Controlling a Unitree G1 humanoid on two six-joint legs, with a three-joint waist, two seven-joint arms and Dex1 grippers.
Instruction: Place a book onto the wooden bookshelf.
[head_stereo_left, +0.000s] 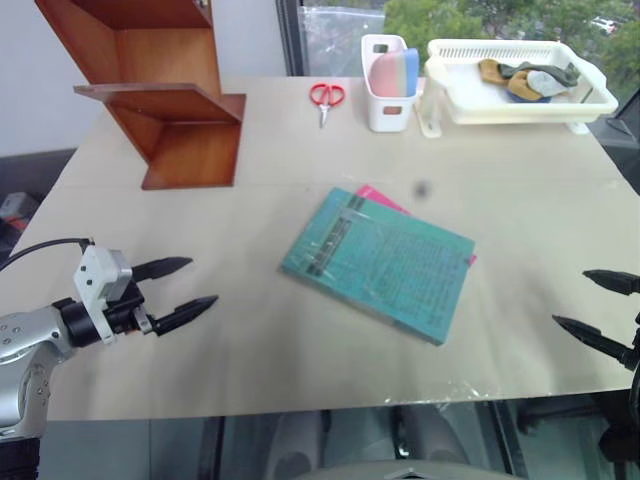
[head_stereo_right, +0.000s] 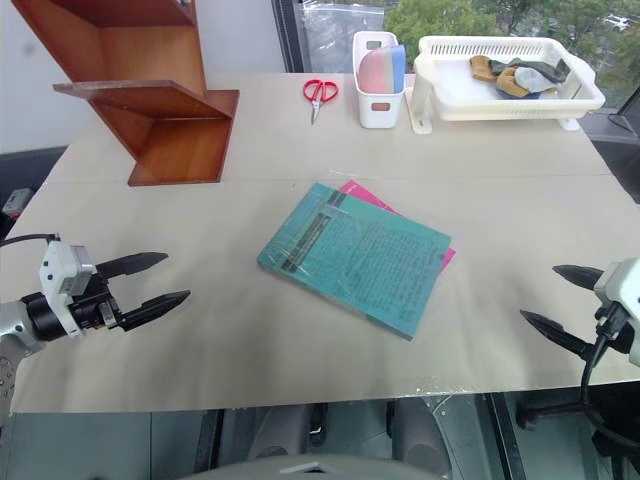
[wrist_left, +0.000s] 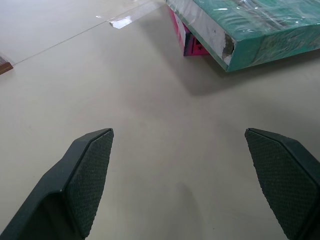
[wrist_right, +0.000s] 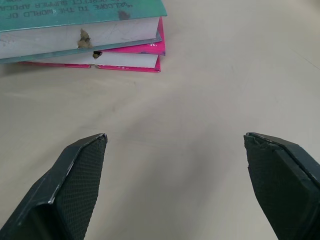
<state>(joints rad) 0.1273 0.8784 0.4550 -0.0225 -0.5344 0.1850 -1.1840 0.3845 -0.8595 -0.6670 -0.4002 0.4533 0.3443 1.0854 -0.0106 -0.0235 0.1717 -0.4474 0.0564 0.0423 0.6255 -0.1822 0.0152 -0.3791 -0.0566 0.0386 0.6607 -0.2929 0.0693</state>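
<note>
We note the teal-green book lying flat near the middle of the table, stacked on a pink book whose edge peeks out along its far side. The wooden bookshelf stands at the far left corner, well apart from the books. Our left gripper hovers over the near left of the table, fingers spread wide, holding nothing; the right gripper sits at the near right edge, likewise wide and empty (both point inward toward the books). Farther back: red scissors, a white holder, a white basket.
</note>
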